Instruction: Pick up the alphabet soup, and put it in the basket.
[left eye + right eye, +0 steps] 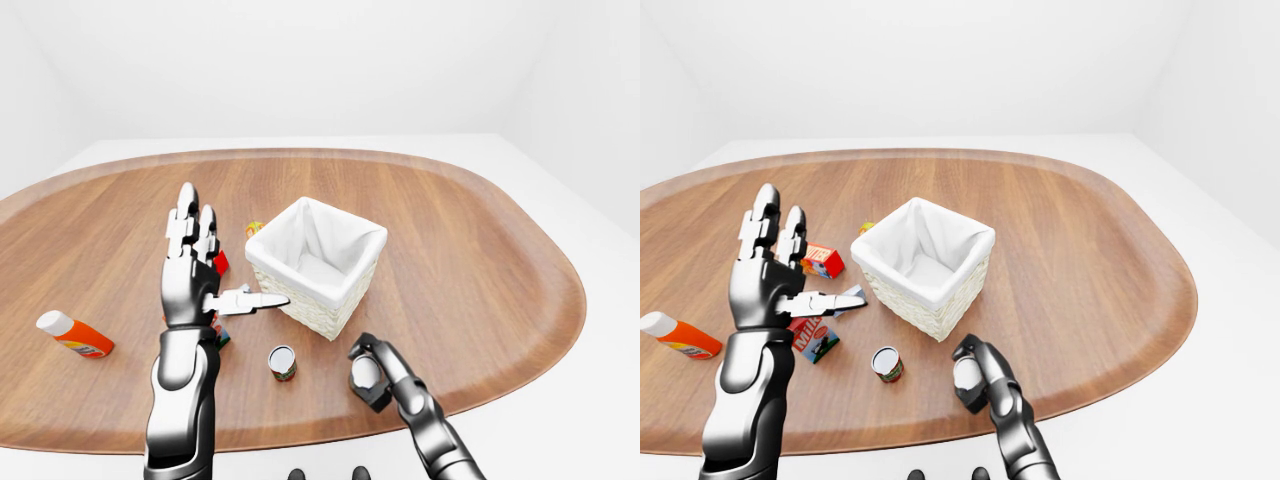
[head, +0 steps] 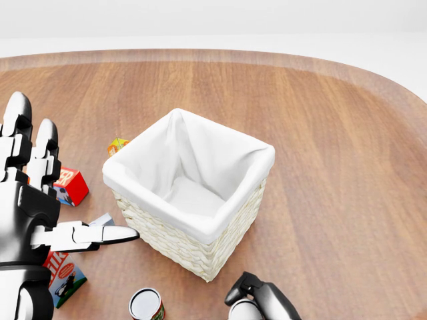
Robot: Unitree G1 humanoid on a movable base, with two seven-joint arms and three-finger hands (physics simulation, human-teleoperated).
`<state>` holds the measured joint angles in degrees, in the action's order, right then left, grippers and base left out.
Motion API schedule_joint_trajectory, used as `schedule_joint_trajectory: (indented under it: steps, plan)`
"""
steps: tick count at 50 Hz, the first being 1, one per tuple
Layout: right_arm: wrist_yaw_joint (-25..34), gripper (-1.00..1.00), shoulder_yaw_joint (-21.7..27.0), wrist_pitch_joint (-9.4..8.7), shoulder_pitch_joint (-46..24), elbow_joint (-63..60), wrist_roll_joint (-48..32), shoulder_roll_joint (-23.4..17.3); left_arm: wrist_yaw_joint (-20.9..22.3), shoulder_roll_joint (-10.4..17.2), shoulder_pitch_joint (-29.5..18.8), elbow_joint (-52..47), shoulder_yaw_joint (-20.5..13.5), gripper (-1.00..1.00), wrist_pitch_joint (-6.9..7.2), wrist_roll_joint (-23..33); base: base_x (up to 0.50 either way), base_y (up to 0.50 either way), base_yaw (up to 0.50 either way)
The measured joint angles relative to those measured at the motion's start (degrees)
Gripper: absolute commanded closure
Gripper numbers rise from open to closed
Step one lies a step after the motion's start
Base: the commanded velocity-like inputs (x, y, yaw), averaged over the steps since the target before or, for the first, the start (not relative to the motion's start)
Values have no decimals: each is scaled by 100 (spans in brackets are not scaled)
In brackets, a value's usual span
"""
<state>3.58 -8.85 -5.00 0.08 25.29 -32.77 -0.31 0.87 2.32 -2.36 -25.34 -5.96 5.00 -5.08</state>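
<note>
The white-lined wicker basket [image 1: 300,312] stands at the middle of the wooden table. My right hand [image 1: 368,372] is low in the left-eye view, just right of and below the basket. Its fingers close round a small can with a pale lid [image 1: 366,373], which I take for the alphabet soup; its label is hidden. My left hand [image 1: 222,258] is raised and open to the left of the basket. Its fingers point up, its thumb [image 1: 262,300] points at the basket wall, and it is empty.
A second can with a red and green label [image 1: 282,362] stands upright below the basket. A red box [image 2: 70,185], a milk carton [image 2: 63,277] and a small yellow item [image 2: 117,145] lie left of the basket. An orange bottle [image 1: 75,336] lies far left.
</note>
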Motion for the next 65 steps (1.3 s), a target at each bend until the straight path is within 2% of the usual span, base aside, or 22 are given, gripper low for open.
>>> schedule_joint_trajectory:
  steps: [18,42,53,65]
  plan:
    - [27,100,14,0,130,-416,-89,-19,-5,-3,-10,-21,5,-100,0,-4,0,0,0]
    - [889,100,188,0,742,-3397,-777,-243,-17,-9,-9,-68,23,-100,0,-6,0,0,0]
    - [1990,100,410,0,680,-4914,-1574,-350,-16,-9,-8,-47,21,-100,0,1,0,0,0]
    - [3643,100,613,0,-579,-5807,-2920,-362,-15,-6,-20,-28,23,-100,0,8,0,0,0]
